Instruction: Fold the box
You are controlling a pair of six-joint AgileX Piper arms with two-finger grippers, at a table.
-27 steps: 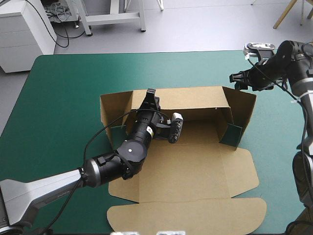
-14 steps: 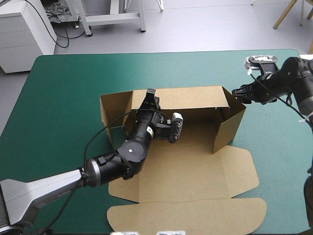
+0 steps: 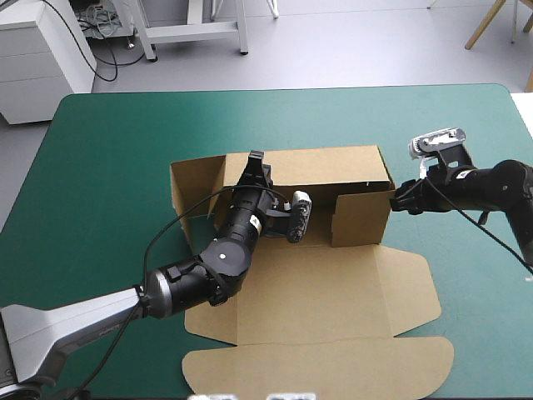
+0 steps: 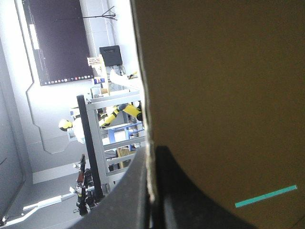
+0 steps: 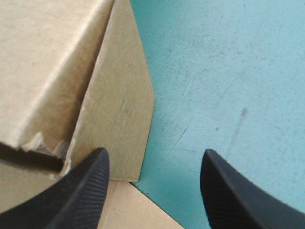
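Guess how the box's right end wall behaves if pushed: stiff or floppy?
Probably stiff: panels of the box look flat, bending only at creases. The end wall may spring open; only the right gripper seems to prop it. Likely light: thin board.

Central box (image 3: 316,300) obstructs (teal-green cover (image 3: 108,142) free).

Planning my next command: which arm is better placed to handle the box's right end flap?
Right, probably. The right gripper is open at that flap's outer corner; the left gripper is shut on the box's back wall, holding it upright.
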